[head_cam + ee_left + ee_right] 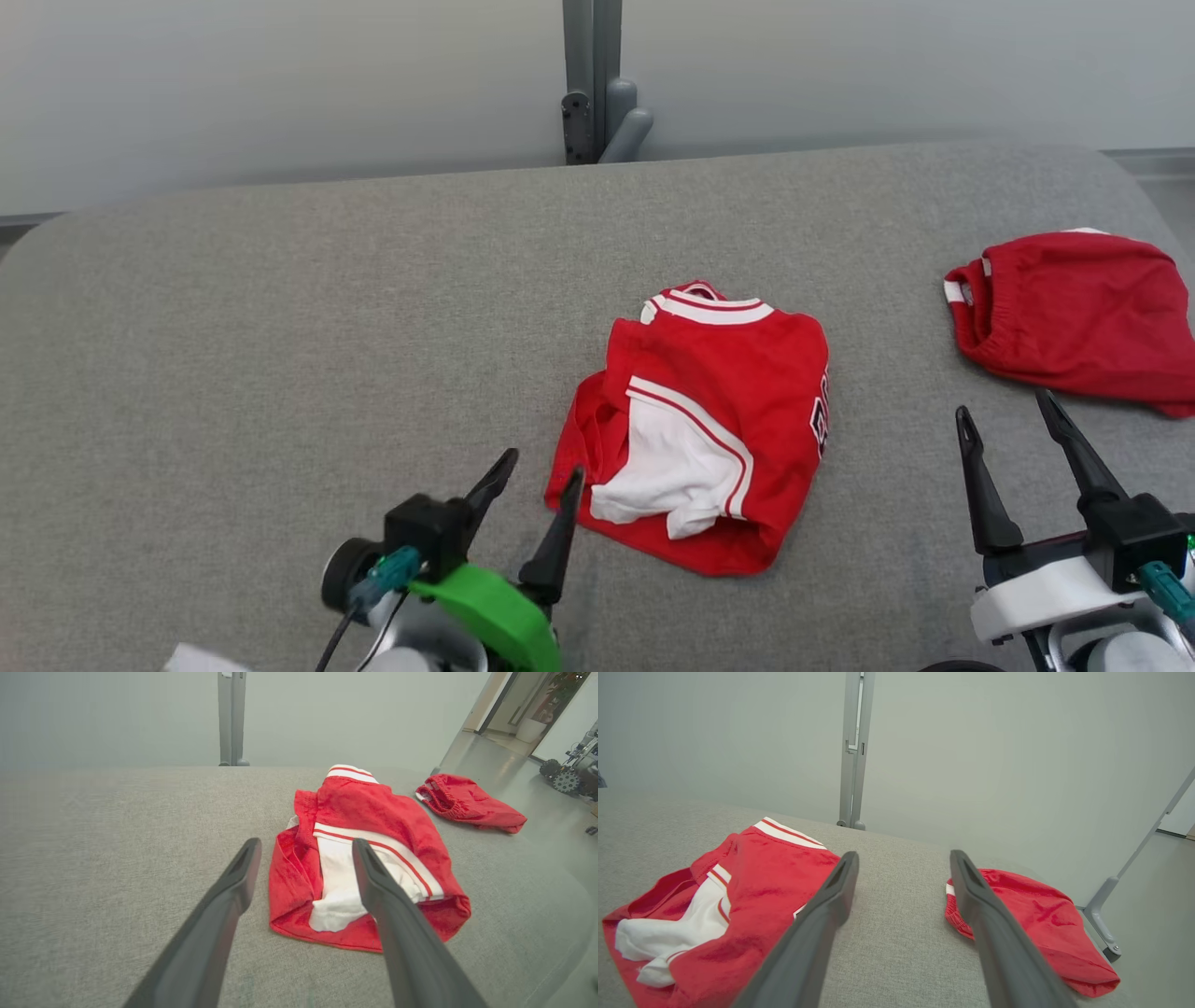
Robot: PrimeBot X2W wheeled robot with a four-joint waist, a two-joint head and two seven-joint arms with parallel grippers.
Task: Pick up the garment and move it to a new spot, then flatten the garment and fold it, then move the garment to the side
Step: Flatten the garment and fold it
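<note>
red jersey [709,420] with white trim lies rumpled and partly folded at centre of head view on grey surface [280,327], white panel toward lower left. left jaws at bottom, left of centre, spread wide, nothing between them; one fingertip overlaps jersey's lower-left edge, cannot tell if touching. right jaws in lower right corner, spread, empty, tips up, just below second red garment [1074,317] at right edge, which lies well apart from jersey. grey post [593,84] top centre, behind surface
</note>
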